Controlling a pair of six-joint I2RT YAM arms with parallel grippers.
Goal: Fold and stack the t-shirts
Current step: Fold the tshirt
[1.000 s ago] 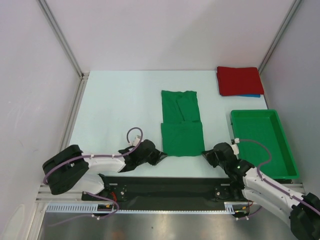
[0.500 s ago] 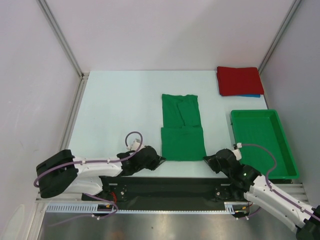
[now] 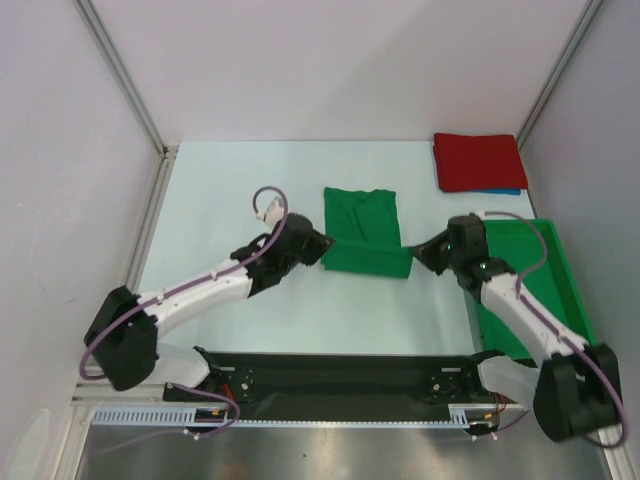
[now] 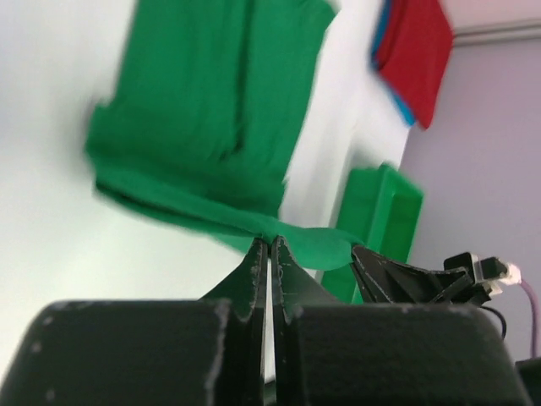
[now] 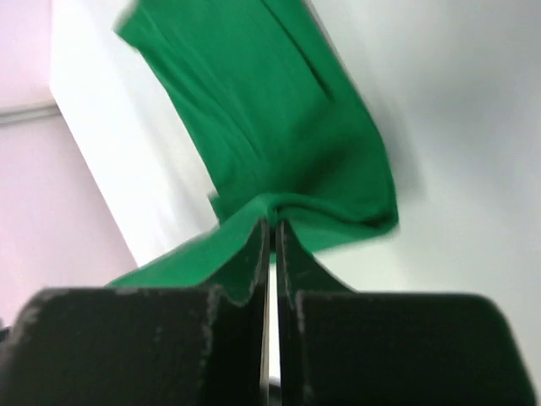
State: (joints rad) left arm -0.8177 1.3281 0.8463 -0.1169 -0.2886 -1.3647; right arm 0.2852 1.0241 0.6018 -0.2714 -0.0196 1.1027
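At mid-surface (image 3: 240,190): holding green tee (image 3: 362,225) by its near edge, raised, near part drooping between both arms over the far half. Clamping left corner with left end effector (image 3: 322,247), closed tight on fabric. Clamping right corner with right end effector (image 3: 418,252), likewise closed on fabric. Showing blurred green cloth past the fingertips in both wrist views. Lying at far right corner: red tee (image 3: 478,160), folded, covering blue tee (image 3: 498,190). Sitting at right edge: green bin (image 3: 565,290), partly crossed by right arm.
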